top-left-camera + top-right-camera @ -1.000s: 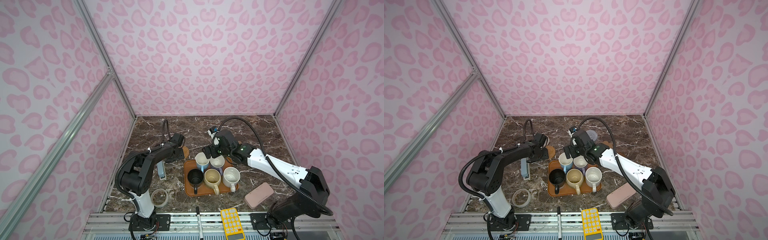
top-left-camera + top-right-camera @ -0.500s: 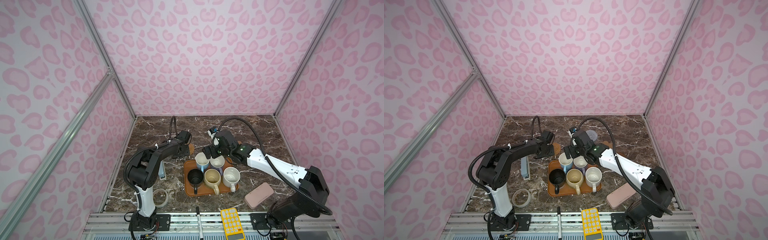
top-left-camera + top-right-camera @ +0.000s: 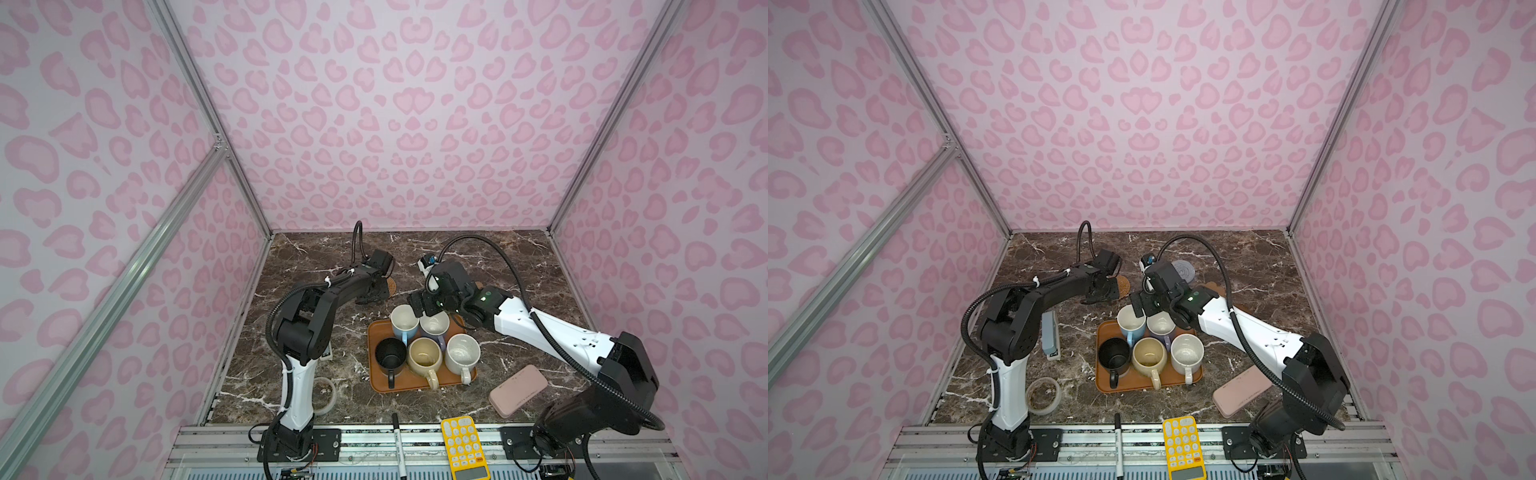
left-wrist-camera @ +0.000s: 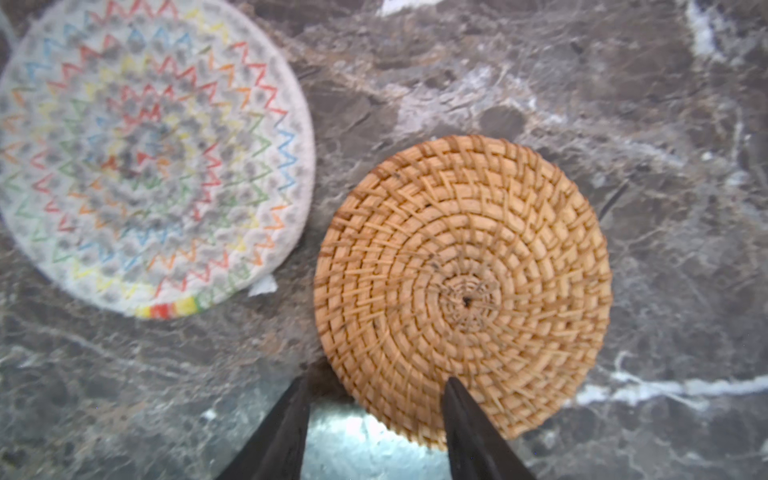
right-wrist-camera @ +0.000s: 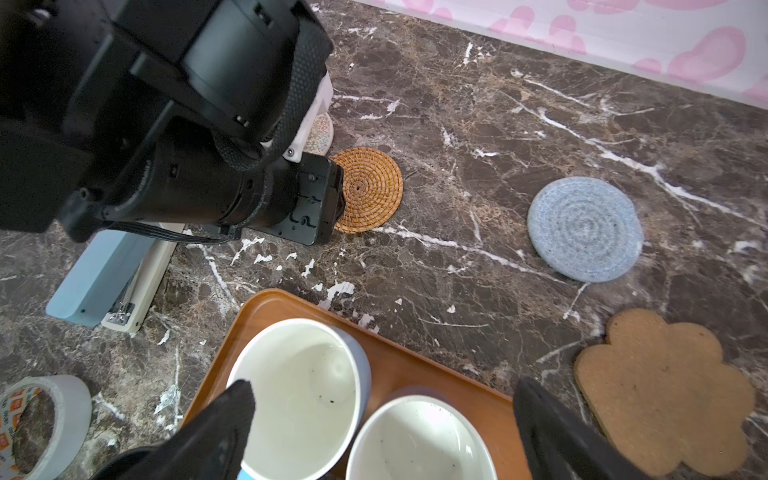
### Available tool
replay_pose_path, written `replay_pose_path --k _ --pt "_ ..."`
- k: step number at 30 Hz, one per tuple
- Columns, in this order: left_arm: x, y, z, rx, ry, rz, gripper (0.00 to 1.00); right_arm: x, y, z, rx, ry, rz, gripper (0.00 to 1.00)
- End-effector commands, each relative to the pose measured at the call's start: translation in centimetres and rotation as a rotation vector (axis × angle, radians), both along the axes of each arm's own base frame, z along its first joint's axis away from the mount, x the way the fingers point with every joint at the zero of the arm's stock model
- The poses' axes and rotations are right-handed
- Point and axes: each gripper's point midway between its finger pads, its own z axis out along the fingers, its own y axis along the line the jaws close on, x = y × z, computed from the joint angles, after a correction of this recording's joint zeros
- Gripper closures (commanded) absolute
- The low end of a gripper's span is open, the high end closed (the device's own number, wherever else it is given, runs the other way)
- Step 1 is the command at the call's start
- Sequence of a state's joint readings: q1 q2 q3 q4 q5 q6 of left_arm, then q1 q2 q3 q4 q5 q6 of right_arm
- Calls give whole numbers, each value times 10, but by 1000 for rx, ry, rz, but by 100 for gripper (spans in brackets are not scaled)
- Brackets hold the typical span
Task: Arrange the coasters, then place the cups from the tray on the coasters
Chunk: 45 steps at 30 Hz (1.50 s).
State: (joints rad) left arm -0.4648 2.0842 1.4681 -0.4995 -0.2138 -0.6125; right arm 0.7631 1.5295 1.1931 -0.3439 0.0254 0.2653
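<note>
The left gripper (image 4: 376, 399) has its jaws apart at the left rim of the orange-tan woven coaster (image 4: 461, 286). One fingertip overlaps the weave and the other sits just off the edge. The round coaster lies flat on the marble, unclamped. The left wrist view shows most of the cream woven coaster (image 4: 145, 153) just beside it, apart by a strip of marble. In both top views the arm hides it.

The right gripper (image 5: 384, 390) hangs with jaws spread wide over the far end of the tray (image 3: 411, 384), holding nothing. The light blue mug (image 5: 299, 386) is by one finger and the lavender mug (image 5: 419, 440) lies between the fingers. The tray's long axis runs left to right. In the near row, the black mug (image 3: 390, 355), cream-yellow mug (image 3: 424, 357) and white speckled mug (image 3: 461, 353) point their handles near. The right wrist view shows the grey-blue coaster (image 5: 586, 228) and the flower-shaped cork coaster (image 5: 660, 395) whole.
</note>
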Motion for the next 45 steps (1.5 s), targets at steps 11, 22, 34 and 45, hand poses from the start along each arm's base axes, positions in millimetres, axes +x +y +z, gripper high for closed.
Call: replay_pose_path --k 11,22,34,45 --pt "15 -4 -5 -6 -9 42 46 1 -13 -6 -49 7 -12 1" --pt "33 -14 37 -111 -101 40 43 9 -28 8 2 7 -28 1" --pt "20 6 170 -326 -394 74 39 24 -75 19 102 -2 -97 1" --pt "-59 53 249 -378 -857 141 3 53 -128 45 126 -136 -226 2"
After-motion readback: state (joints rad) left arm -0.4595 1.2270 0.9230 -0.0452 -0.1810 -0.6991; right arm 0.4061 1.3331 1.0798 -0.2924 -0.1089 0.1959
